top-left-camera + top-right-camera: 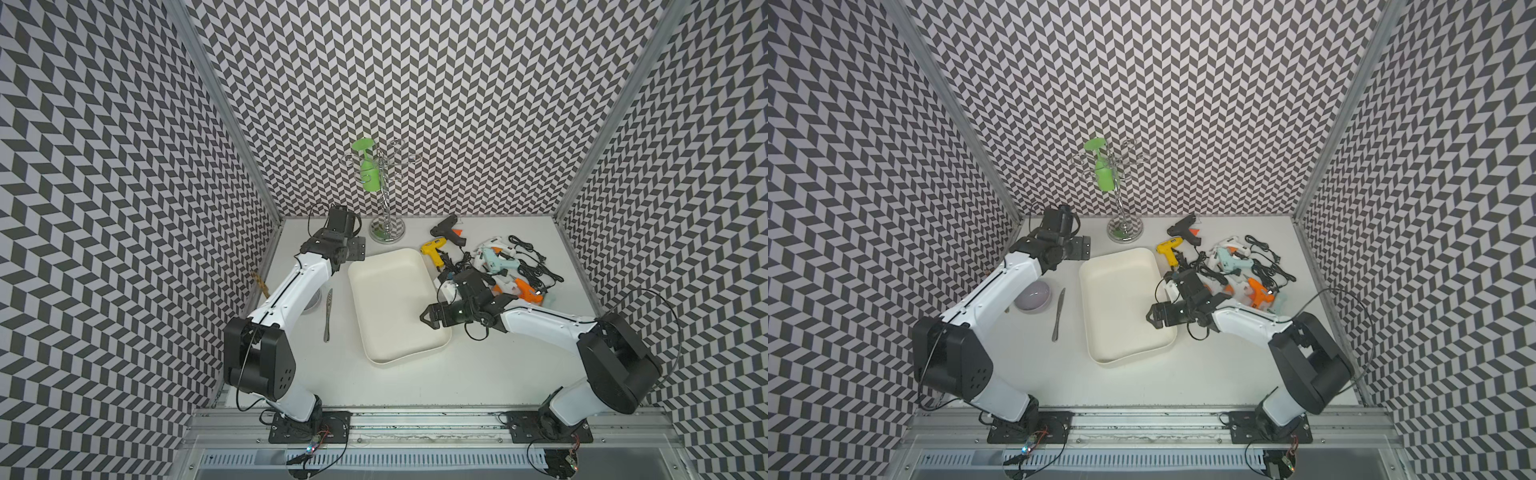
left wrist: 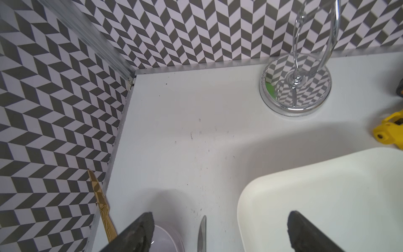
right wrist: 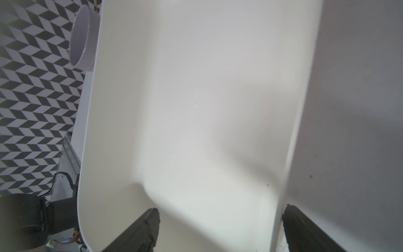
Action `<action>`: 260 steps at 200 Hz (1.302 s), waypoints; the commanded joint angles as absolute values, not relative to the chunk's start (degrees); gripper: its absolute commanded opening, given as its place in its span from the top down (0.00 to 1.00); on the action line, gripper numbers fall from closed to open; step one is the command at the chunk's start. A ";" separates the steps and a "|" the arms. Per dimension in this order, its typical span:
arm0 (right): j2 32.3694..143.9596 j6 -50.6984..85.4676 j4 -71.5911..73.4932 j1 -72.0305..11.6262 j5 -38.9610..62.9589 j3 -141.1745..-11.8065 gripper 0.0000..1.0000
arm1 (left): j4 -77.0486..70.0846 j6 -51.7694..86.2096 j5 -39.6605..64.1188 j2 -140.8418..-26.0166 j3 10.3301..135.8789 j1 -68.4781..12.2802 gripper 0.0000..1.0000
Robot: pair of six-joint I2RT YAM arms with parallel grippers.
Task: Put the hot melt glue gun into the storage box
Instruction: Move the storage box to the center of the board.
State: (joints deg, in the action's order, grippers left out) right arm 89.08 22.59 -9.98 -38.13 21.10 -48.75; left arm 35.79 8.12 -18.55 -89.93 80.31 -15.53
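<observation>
1. Storage box (image 1: 395,299): frame centre in both top views, on the surface (image 1: 415,382).
2. Glue guns (image 1: 498,266): tangled heap right of the box; yellow glue gun (image 1: 432,252) just beside its upper-right corner.
3. Left tool (image 2: 220,217): wide, holding nothing.
4. Right tool (image 3: 221,210): wide, astride the box's right wall.

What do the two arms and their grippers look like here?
Both the left arm and right arm have glossy white shells between bulky black joint housings, with thin black cables looping alongside. The left gripper and right gripper are black, with dark, wedge-shaped, rough-textured fingers.
</observation>
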 commanded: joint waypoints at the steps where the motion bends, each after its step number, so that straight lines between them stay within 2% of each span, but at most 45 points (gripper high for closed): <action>1: 89.92 24.72 -7.20 -39.39 22.42 -49.63 0.09 | 38.95 11.29 -12.42 -89.15 80.25 -15.91 0.00; 40: 90.53 24.19 -5.30 -42.07 23.96 -49.48 0.12 | 40.75 17.29 -9.02 -83.74 69.84 -15.91 0.00; 69: 92.41 25.41 -2.51 -43.21 27.20 -49.49 0.27 | 38.68 22.03 -5.44 -76.69 59.42 -15.75 0.01; 98: 93.24 27.87 1.39 -44.14 28.94 -48.85 0.30 | 34.59 23.90 -1.86 -74.19 52.26 -14.00 0.01; 117: 90.97 27.32 0.72 -44.20 26.01 -49.06 0.30 | 33.82 23.34 -0.78 -77.09 52.53 -13.97 0.02; 149: 83.23 23.59 -6.66 -43.37 8.50 -51.32 0.25 | 31.78 20.66 -1.03 -82.36 54.35 -13.93 0.08; 180: 78.92 16.17 -10.76 -38.22 -4.20 -55.17 0.18 | 29.02 18.12 -2.51 -85.40 57.09 -13.97 0.15; 218: 85.44 13.85 -13.80 -22.87 0.96 -62.68 0.17 | 27.43 15.34 -2.91 -91.62 62.96 -14.06 0.23; 247: 94.53 11.00 -15.64 -20.23 -0.30 -71.86 0.17 | 27.17 14.28 -2.89 -93.60 65.39 -14.03 0.23; 260: 99.27 8.32 -15.53 -20.22 -2.31 -76.53 0.16 | 27.29 14.04 -3.53 -92.69 65.48 -14.06 0.18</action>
